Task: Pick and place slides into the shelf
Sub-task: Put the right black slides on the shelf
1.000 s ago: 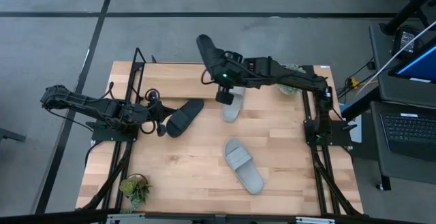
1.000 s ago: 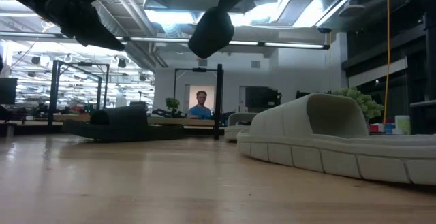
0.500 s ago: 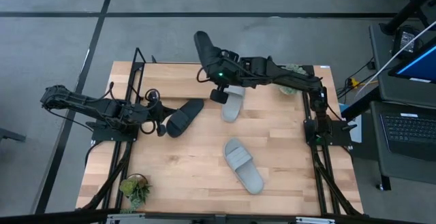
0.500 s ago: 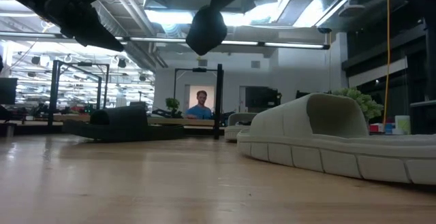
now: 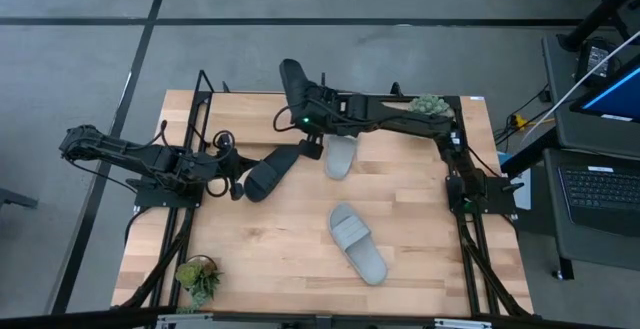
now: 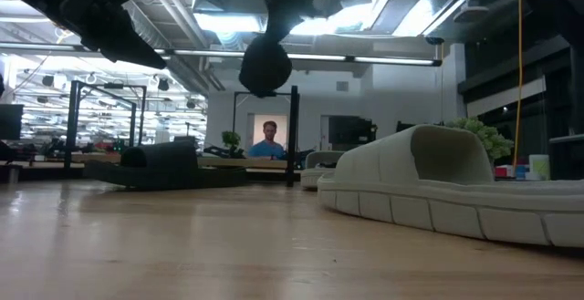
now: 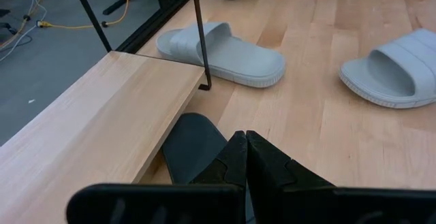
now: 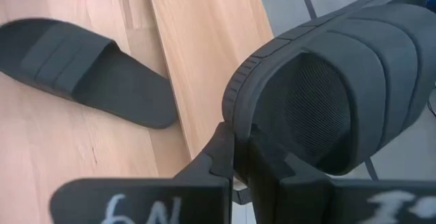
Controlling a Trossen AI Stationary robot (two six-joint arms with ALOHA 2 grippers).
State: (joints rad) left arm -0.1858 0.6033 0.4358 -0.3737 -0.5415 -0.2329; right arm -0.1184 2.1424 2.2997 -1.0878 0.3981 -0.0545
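My right gripper [image 5: 303, 107] is shut on a black slide [image 5: 292, 79] and holds it high over the table's far edge, beside the shelf [image 5: 190, 119], a light board framed by thin black rods at the table's left. In the low view this slide [image 6: 265, 63] hangs well above the tabletop. A second black slide [image 5: 272, 172] lies sole-down in front of the shelf. My left gripper [image 7: 245, 149] is shut high above that slide's near end. Two pale grey slides [image 5: 341, 156] [image 5: 358, 243] lie sole-down mid-table. My right gripper pinches the black slide between its two fingers at the sole's rim [image 8: 237, 112], beside the strap's opening. The fingers come slanting down from the table's right. The slide is lifted clear and sticks out past the fingers toward the far edge, its strap [image 8: 354, 54] turned sideways.
A small potted plant [image 5: 200, 277] stands at the near left corner and another [image 5: 428, 104] at the far right. The shelf's black rod [image 7: 199, 33] rises by the board's corner. A person [image 6: 270, 140] sits in the room beyond the table.
My right gripper has carried the black slide toward the table's left edge and the shelf, and a little downward. The slide has stayed lifted clear in the same hold.
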